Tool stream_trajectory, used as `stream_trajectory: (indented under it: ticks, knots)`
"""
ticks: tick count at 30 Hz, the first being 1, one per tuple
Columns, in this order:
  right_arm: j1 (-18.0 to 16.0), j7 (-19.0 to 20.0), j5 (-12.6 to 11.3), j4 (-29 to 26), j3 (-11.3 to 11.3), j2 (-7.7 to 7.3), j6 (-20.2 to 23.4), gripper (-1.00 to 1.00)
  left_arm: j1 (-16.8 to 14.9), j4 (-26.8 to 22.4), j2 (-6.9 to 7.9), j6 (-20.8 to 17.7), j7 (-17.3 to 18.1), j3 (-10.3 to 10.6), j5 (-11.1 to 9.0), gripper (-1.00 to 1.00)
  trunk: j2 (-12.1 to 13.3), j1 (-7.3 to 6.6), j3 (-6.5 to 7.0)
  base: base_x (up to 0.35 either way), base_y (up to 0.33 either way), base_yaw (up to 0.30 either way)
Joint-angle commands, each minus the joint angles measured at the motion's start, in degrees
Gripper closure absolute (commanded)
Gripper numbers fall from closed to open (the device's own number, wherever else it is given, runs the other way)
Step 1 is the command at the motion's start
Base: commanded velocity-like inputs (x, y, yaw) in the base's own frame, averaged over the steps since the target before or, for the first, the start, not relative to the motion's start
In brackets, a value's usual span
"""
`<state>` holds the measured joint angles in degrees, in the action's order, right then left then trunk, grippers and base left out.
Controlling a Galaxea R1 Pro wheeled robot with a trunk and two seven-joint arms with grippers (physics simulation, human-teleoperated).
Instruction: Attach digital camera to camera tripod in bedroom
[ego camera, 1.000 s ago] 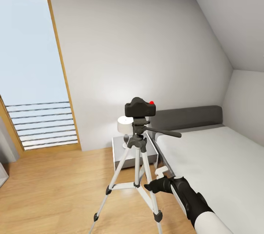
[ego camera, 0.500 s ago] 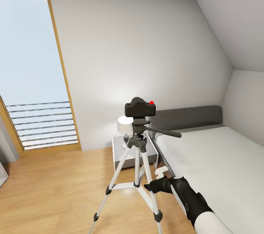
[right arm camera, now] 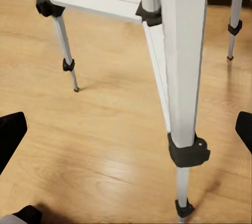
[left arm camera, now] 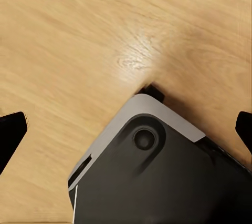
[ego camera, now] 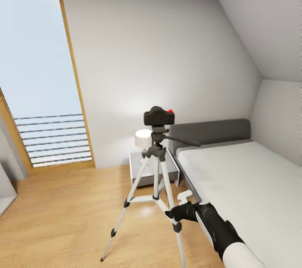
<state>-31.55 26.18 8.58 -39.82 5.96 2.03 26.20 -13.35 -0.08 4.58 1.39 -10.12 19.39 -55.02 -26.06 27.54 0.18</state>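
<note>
Where mounted: black red-buttoned digital camera [ego camera: 159, 115]

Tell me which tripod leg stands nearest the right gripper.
The front leg on the bed's side, running down just beside the right gripper. The camera tripod's other two legs slant away toward the window and the nightstand.

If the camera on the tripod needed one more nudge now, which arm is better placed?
Right, probably. The right gripper is open beside the camera tripod, below the digital camera; the left gripper faces floor and the robot's base.
</note>
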Motion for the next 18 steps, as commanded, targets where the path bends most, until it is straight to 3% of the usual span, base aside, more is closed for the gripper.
stream_trajectory:
  ticks: [1, 18]
  knots:
    - [0.0, 0.4, 0.7, -0.1, -0.1, 0.00, 0.2, -1.00, 0.0, 0.0, -0.01, 0.1, -0.2, 0.5, -0.5, -1.00, 0.0, -0.02, -0.03, -0.342, 0.000, 0.000]
    - [0.0, 0.1, 0.8, -0.1, -0.1, -0.01, 0.2, -1.00, 0.0, 0.0, -0.01, 0.1, -0.2, 0.5, -0.4, -1.00, 0.0, -0.02, -0.03, -0.343, 0.000, 0.000]
